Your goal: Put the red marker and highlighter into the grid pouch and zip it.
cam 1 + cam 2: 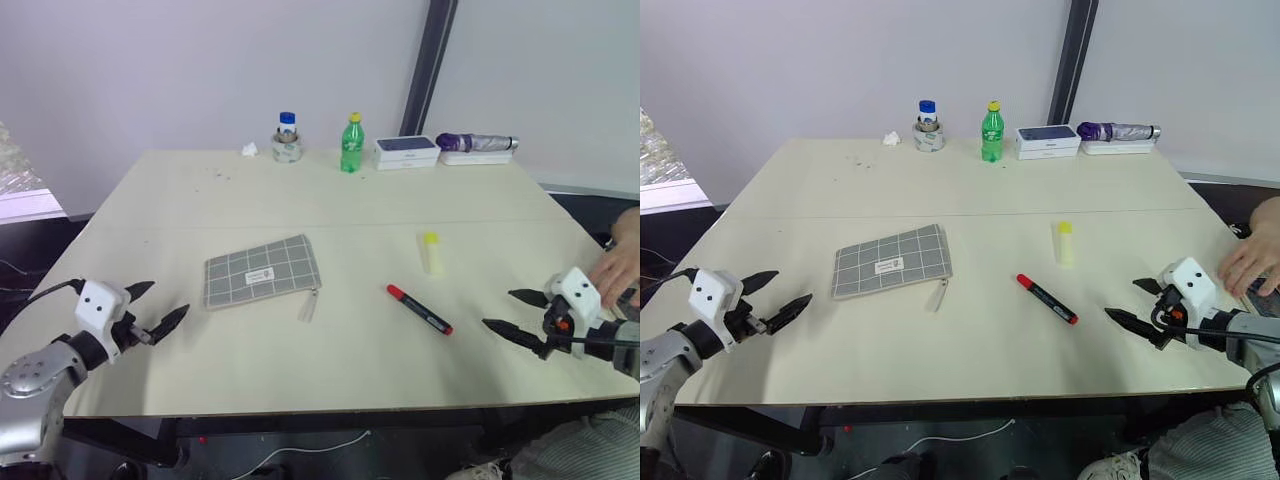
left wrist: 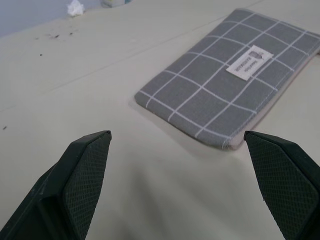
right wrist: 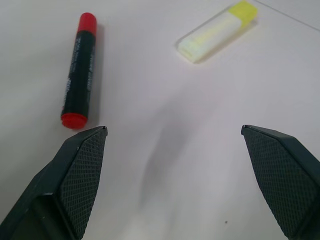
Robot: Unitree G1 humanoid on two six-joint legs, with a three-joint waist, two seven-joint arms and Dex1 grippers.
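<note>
Seen from the head: flat grey grid-lined fabric pouch [image 1: 262,270] lying left of centre on the pale table [image 1: 330,200], slim black red-capped marker [image 1: 419,309] and stubby pale-yellow highlighter [image 1: 431,252] apart to its right, likely spread out for separate picks. Left gripper [image 1: 150,308] and right gripper [image 1: 520,313] spread wide, empty. Left wrist: aimed at the pouch corner. Right wrist: facing marker and highlighter, likely first pick.

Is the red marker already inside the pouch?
No. The marker lies flat on the table, well apart from the pouch, with its red cap on.
</note>
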